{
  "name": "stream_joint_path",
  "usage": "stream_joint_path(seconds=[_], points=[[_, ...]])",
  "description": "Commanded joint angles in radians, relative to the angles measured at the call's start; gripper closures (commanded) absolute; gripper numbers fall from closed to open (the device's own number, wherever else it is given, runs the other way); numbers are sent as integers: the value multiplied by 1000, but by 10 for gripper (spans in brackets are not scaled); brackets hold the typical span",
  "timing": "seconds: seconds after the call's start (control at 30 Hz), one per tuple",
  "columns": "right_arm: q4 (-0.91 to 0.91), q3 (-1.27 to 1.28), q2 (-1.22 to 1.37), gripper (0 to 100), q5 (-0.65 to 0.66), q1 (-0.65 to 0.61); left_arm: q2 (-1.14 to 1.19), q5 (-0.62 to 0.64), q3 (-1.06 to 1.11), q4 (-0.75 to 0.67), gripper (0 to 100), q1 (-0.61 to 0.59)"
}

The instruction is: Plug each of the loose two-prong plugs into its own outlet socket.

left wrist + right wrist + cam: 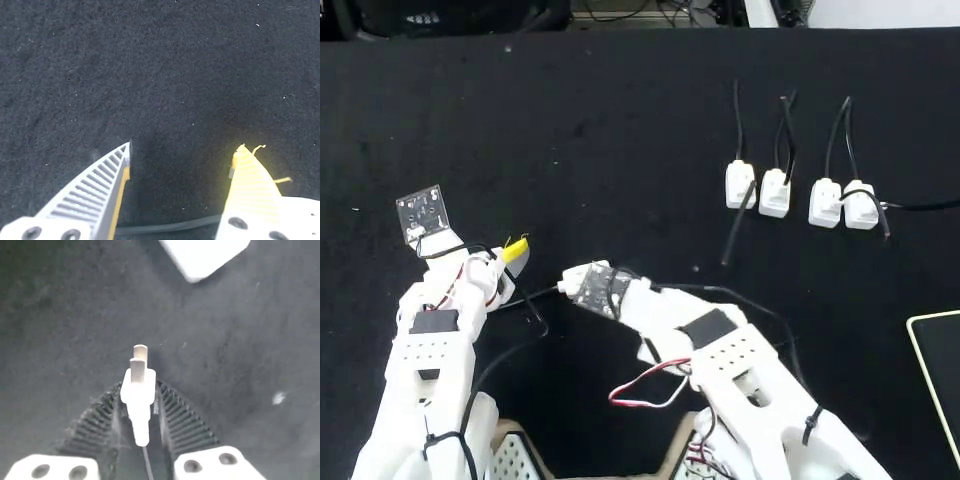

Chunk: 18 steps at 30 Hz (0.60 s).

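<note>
From above I see the left gripper (512,255) and the right gripper (572,279) close together, with the corded white outlet sockets (775,193) well off beyond the right one. On the left wrist camera, the left gripper's fingers (105,182) stand wide apart, black table cloth (165,75) showing between them. On the right wrist camera, the right gripper's fingers (182,422) are clamped on a white two-prong plug (136,392), its prongs pointing out past the tips.

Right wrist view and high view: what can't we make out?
- White block, right wrist view: cut off by top edge, blurred; identity unclear.
- Outlet sockets, high view: too small to tell slots or which are filled.
- Flat panel, high view: cut off by right edge.
</note>
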Motion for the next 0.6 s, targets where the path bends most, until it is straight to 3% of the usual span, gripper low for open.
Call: stream_joint_path(seconds=[0.0, 0.2, 0.33, 0.57], points=[[133, -71, -2, 984, -48, 37, -20, 6, -16, -17, 683, -2], [143, -42, -2, 975, -48, 35, -20, 6, -15, -17, 683, -2], [147, -42, -2, 882, -52, 37, -20, 6, -15, -17, 683, -2], [143, -33, -2, 939, -48, 37, -20, 6, -13, -17, 683, -2]])
